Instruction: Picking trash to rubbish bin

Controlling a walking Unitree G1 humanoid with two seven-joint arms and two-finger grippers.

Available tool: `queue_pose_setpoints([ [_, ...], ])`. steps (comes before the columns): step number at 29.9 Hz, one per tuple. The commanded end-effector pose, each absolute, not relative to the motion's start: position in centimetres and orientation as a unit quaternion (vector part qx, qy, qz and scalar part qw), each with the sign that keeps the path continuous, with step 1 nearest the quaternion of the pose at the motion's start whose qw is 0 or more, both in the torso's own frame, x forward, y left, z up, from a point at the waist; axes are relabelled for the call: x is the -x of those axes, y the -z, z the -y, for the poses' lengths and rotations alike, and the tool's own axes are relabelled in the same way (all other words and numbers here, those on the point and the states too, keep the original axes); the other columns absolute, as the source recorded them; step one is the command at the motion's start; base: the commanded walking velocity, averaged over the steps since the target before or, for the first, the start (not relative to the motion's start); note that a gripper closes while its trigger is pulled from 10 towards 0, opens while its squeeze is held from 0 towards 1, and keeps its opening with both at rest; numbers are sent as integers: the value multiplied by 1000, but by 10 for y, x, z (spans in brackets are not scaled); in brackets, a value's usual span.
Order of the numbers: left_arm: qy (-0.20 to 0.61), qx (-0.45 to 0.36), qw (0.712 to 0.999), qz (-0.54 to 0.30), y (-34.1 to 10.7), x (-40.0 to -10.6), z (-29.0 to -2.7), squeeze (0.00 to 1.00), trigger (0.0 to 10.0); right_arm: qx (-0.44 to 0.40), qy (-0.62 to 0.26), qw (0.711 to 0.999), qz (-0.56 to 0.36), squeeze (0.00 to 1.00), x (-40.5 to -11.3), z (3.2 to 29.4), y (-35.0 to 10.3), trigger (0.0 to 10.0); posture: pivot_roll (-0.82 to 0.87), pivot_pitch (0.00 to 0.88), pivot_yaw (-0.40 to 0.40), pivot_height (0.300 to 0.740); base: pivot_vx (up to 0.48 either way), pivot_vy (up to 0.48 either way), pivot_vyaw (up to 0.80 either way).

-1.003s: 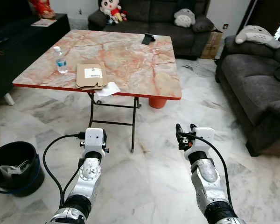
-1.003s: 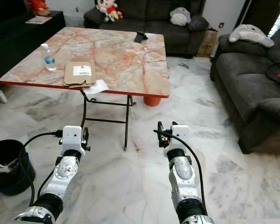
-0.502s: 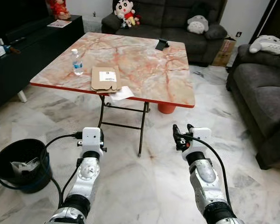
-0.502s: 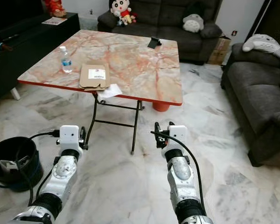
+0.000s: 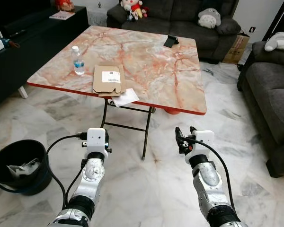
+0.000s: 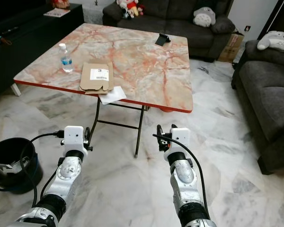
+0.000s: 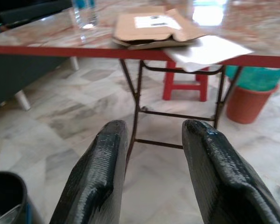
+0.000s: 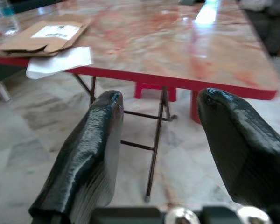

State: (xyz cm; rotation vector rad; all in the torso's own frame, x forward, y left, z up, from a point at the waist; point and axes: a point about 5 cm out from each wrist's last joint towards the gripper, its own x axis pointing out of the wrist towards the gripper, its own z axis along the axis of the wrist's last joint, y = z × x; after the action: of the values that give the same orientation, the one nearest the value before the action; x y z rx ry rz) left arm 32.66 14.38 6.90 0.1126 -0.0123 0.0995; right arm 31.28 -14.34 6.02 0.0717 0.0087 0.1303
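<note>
On table: cardboard, paper, bottle

One table, one bottle, one cardboard sheet, one paper, two bins, two sofas.

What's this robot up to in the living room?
It is tidying up trash. It stands facing a marble-topped table with both arms out, left gripper and right gripper open and empty. On the table lie a flattened cardboard mailer, a sheet of white paper overhanging the edge, and a water bottle. A black bin sits on the floor to its left.
</note>
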Motion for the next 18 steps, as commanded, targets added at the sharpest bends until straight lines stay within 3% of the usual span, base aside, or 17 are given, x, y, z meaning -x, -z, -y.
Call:
queue_pose_setpoints([
  [1, -57, -57, 997, 2, -69, -327, -147, 0, 10000, -35, -66, 997, 4, 0, -314, 143, -64, 10000, 99, 0, -103, 740, 330, 0, 475],
  [18, -57, -57, 997, 7, -72, -328, -147, 0, 10000, -47, -56, 997, 0, 0, -314, 146, -63, 10000, 97, 0, -100, 740, 329, 0, 25],
])
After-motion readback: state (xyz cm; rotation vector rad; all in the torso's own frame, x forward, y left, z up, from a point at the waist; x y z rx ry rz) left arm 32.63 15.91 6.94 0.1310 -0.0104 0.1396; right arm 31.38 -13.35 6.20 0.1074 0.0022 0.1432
